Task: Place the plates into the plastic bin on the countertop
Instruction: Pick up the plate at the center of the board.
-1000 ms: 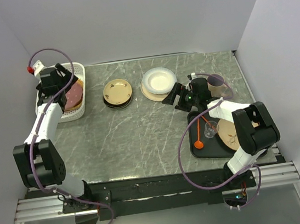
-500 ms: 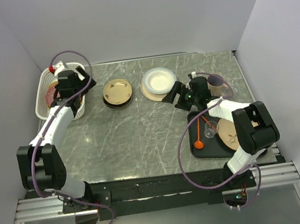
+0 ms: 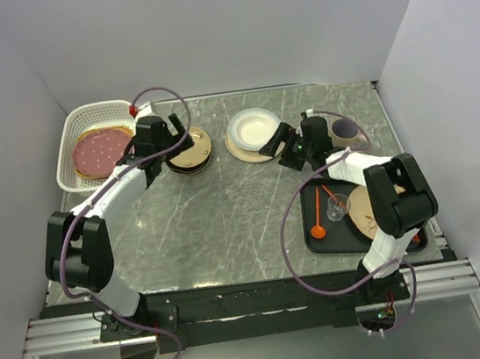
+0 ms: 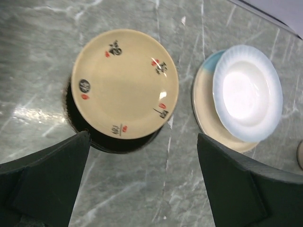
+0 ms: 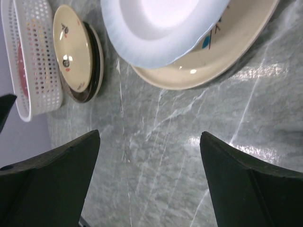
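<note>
Shifts from the far-left corner bin (image 3: pixel 63 172) to the tan plate (image 4: pixel 124 84), left gripper (image 4: pixel 142 142) wide and empty; right gripper (image 5: pixel 149 137) wide near 2 stacked plates (image 5: pixel 161 28).

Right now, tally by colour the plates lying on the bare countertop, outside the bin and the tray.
Tan plate: 1
Dark brown plate: 1
White plate with blue rim: 1
Cream plate: 1
Total: 4

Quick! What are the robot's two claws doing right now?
Left gripper: open, holding nothing, above the tan plate.
Right gripper: open, holding nothing, near the white plate.
</note>
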`<state>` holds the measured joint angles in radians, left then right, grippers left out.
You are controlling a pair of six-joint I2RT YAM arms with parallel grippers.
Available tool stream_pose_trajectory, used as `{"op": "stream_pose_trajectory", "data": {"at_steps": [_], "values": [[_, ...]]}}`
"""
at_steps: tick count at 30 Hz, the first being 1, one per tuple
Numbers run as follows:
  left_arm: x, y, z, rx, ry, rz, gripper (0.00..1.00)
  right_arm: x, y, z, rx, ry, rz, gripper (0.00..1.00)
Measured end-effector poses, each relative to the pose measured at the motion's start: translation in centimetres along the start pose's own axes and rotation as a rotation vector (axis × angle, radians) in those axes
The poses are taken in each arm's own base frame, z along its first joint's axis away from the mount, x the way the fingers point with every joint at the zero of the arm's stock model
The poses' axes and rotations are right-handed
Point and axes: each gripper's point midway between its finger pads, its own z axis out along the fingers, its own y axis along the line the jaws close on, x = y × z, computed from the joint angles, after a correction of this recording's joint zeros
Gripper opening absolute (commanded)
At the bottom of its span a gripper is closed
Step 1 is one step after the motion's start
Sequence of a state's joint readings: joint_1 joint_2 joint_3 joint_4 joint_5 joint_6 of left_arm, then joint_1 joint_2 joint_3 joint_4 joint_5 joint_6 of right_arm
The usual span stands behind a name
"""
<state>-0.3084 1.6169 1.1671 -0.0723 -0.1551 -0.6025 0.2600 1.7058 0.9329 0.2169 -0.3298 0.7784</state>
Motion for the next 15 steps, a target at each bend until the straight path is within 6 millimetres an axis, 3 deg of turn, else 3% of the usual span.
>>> {"op": "stream_pose_trajectory", "data": {"at_steps": [8, 15], "values": [[1.2, -1.9, -0.3, 0.041, 0.012, 0.021, 0.99, -1.5, -0.1, 1.9, 0.015, -0.031, 0.04, 0.87], [3.2, -1.5, -0.3, 0.034, 0.047, 0.034, 0.99, -1.9, -0.9, 3.3, 0.029, -0.033, 0.082, 0.82]]}}
